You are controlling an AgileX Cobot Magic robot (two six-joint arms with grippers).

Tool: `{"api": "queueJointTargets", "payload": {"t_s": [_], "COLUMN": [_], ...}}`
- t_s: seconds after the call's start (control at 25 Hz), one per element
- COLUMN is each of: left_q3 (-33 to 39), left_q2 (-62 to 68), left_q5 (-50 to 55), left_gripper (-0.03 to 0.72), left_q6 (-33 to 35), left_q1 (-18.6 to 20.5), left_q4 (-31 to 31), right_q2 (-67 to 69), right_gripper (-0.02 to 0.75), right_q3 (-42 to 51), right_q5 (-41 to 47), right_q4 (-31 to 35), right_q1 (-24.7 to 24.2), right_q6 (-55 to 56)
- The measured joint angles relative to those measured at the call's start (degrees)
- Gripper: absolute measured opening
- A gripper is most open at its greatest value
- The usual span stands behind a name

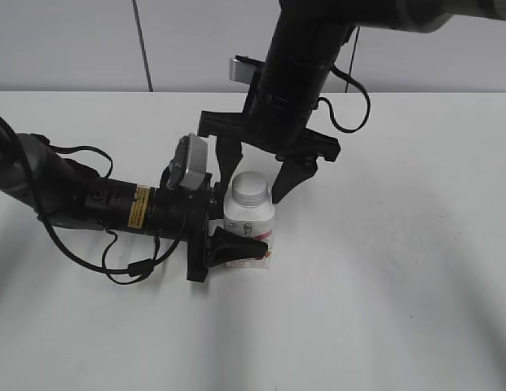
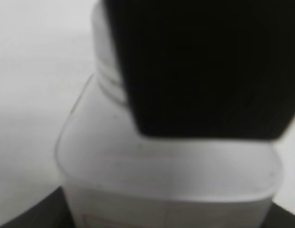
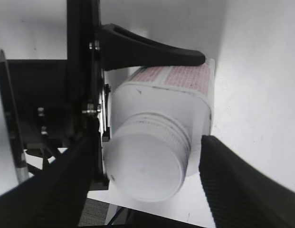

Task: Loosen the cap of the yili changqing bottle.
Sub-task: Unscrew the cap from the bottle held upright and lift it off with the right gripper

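The yili changqing bottle (image 1: pixel 251 235) stands upright on the white table, white with a red-pink label band. Its white ribbed cap (image 1: pixel 251 188) sits on the neck. My left gripper (image 1: pixel 224 232) comes in from the left and is opening around the bottle's body; the bottle's shoulder fills the left wrist view (image 2: pixel 166 166). My right gripper (image 1: pixel 261 183) hangs from above, open, with a finger on each side of the cap and a gap to it. In the right wrist view the cap (image 3: pixel 149 164) lies between the open fingers (image 3: pixel 145 178), and the bottle (image 3: pixel 185 90) shows behind it.
The white table (image 1: pixel 399 285) spreads all round the bottle. A grey wall stands at the back. Black cables trail from the left arm (image 1: pixel 81 199) over the table at the left.
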Motion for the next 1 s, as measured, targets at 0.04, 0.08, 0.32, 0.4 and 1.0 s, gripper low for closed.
{"api": "queueJointTargets", "payload": {"t_s": [0.04, 0.08, 0.32, 0.4, 1.0], "left_q3": [0.0, 0.0, 0.0, 0.0, 0.0], "left_q2": [0.0, 0.0, 0.0, 0.0, 0.0], "left_q5": [0.0, 0.0, 0.0, 0.0, 0.0], "left_gripper": [0.419, 0.419, 0.419, 0.419, 0.419], "left_q6": [0.0, 0.0, 0.0, 0.0, 0.0], "left_q1": [0.0, 0.0, 0.0, 0.0, 0.0], "left_q4": [0.0, 0.0, -0.1, -0.1, -0.2], "right_q2": [0.1, 0.1, 0.1, 0.1, 0.1], "right_gripper": [0.554, 0.554, 0.554, 0.553, 0.416], "right_q3": [0.0, 0.0, -0.6, -0.6, -0.7], "right_q5": [0.1, 0.1, 0.9, 1.5, 1.8], "right_q4": [0.0, 0.0, -0.4, -0.6, -0.8], "right_q1": [0.0, 0.0, 0.0, 0.0, 0.1], "right_q6": [-0.1, -0.1, -0.2, -0.2, -0.4]}}
